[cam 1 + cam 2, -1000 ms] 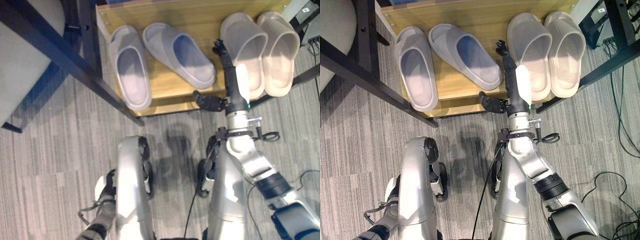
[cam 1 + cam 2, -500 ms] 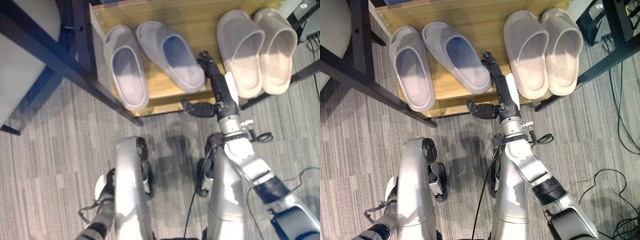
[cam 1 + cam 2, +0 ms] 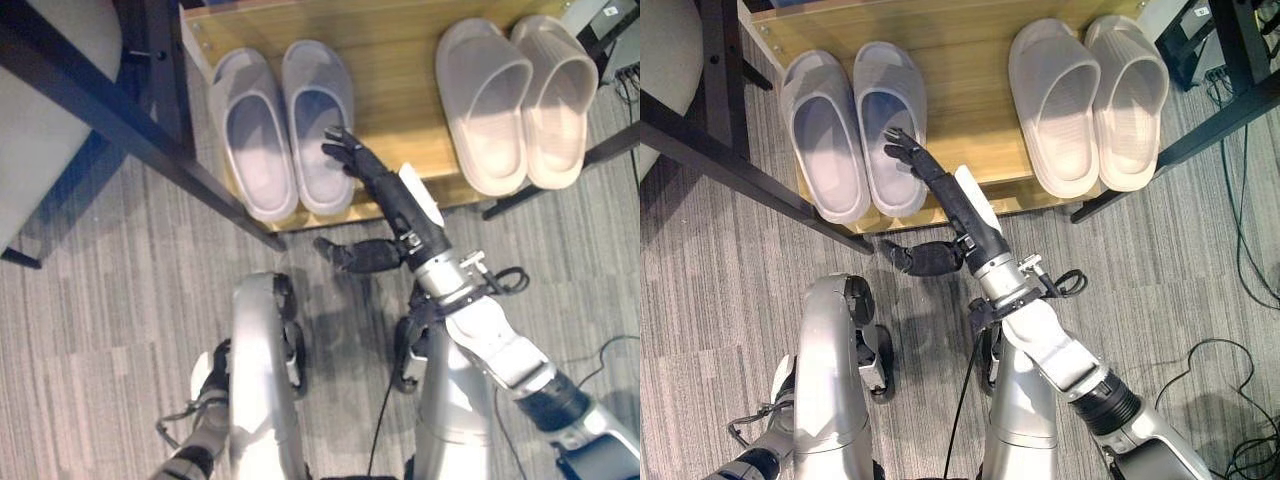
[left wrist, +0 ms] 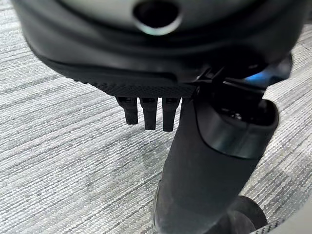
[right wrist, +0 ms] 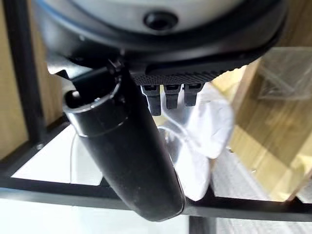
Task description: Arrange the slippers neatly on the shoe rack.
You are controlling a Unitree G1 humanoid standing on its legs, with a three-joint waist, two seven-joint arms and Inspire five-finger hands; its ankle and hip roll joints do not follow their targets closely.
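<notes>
Two lavender slippers (image 3: 284, 125) lie side by side at the left of the wooden shoe rack (image 3: 400, 70), two beige slippers (image 3: 515, 100) at its right. The right hand (image 3: 385, 195) reaches over the rack's front edge, fingers (image 3: 340, 148) straight against the inner lavender slipper, thumb spread. The left hand (image 4: 161, 92) hangs relaxed over the carpet (image 3: 100, 330)

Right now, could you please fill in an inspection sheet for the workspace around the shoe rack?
Surface: wooden shoe rack, slippers lying on it.
Job's things: grey slippers side by side at left; beige slippers paired at right.
Clutter: nothing seen.
Hands: right hand, fingers straight, against the inner grey slipper; left hand low by the floor, idle.
Cables: black cables on the floor at right.
Surroundings: grey striped carpet, dark frame at left.
</notes>
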